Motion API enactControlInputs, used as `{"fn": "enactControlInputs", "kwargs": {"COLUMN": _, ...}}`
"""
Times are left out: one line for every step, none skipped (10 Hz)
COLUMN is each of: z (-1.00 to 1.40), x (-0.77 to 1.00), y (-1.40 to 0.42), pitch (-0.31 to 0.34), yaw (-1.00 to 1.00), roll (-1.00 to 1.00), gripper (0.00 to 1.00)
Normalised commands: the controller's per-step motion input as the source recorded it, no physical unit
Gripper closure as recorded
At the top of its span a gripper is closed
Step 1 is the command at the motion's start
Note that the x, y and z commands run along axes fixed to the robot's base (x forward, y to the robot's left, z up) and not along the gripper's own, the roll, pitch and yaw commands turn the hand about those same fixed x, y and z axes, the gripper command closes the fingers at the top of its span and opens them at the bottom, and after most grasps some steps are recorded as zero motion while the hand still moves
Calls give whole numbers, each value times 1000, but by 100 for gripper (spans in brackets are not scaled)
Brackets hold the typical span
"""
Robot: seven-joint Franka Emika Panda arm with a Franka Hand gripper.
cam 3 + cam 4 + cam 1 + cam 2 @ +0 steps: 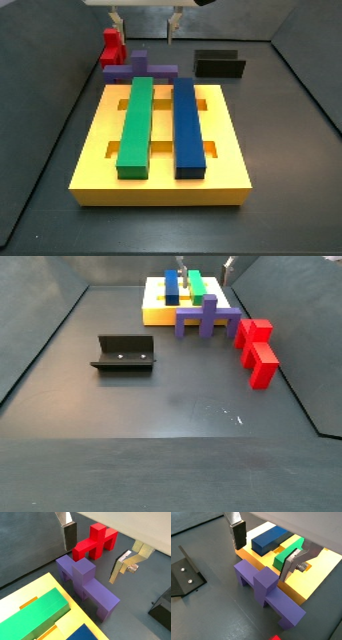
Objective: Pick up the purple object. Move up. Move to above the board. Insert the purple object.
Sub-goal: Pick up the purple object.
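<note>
The purple object (139, 70) lies on the dark floor, touching or just off the far edge of the board (94, 160), in the upper left of a side view; the exact contact cannot be told. In the wrist views (85, 587) (268, 592) its prongs point down and its longer bar runs alongside the board (321, 564).

The gripper (144, 22) hangs above the purple object with its two fingers (68, 536) spread apart and nothing between them. In both wrist views the fingers straddle the block, one on each side, which suits a descent to pinch the raised middle bar. Judgement: the pick-up step is in hand and not yet done.

The board already carries a green bar (135, 125) and a dark-blue bar (189, 125), set lengthwise in its slots. Open slots show beside them, and judging by the task these are meant for the purple prongs.

A red block (112, 45) stands just behind the purple object, near the gripper's path; a finger clipping it on the way down is the likely risk. The fixture (221, 64) stands apart, in the upper right of the same side view.
</note>
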Motion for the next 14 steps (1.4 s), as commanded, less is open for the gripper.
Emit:
{"fn": "enactControlInputs", "kwargs": {"z": -163, "x": 0, "y": 0, "pitch": 0, "yaw": -37, "roll": 43, "gripper": 0}}
{"fn": "enactControlInputs", "kwargs": {"z": -169, "x": 0, "y": 0, "pitch": 0, "yaw": -14, "roll": 19, "gripper": 0}}
{"fn": "enactControlInputs", "kwargs": {"z": -154, "x": 0, "y": 31, "pitch": 0, "yaw": 0, "roll": 0, "gripper": 0}}
{"fn": "enactControlInputs", "kwargs": {"z": -171, "x": -23, "y": 40, "pitch": 0, "yaw": -6, "roll": 3, "gripper": 0}}
{"fn": "enactControlInputs", "kwargs": {"z": -174, "x": -37, "y": 49, "pitch": 0, "yaw": -20, "roll": 0, "gripper": 0}}
{"fn": "enactControlInputs", "kwargs": {"z": -160, "x": -69, "y": 71, "pitch": 0, "yaw": -51, "roll": 0, "gripper": 0}}
{"fn": "enactControlInputs", "kwargs": {"z": -157, "x": -37, "y": 63, "pitch": 0, "yaw": -106, "roll": 0, "gripper": 0}}
{"fn": "enactControlInputs", "kwargs": {"z": -157, "x": -29, "y": 60, "pitch": 0, "yaw": -111, "roll": 0, "gripper": 0}}
{"fn": "enactControlInputs", "kwargs": {"z": -137, "x": -37, "y": 37, "pitch": 0, "yaw": -91, "roll": 0, "gripper": 0}}
{"fn": "enactControlInputs", "kwargs": {"z": -131, "x": -17, "y": 0, "pitch": 0, "yaw": -9, "roll": 0, "gripper": 0}}
{"fn": "enactControlInputs", "kwargs": {"z": -117, "x": -29, "y": 0, "pitch": -3, "yaw": 0, "roll": 0, "gripper": 0}}
{"fn": "enactControlInputs", "kwargs": {"z": -146, "x": -40, "y": 0, "pitch": -10, "yaw": -26, "roll": 0, "gripper": 0}}
{"fn": "enactControlInputs", "kwargs": {"z": -174, "x": -46, "y": 0, "pitch": -13, "yaw": -71, "roll": 0, "gripper": 0}}
{"fn": "enactControlInputs", "kwargs": {"z": -200, "x": -34, "y": 0, "pitch": -14, "yaw": -111, "roll": 0, "gripper": 0}}
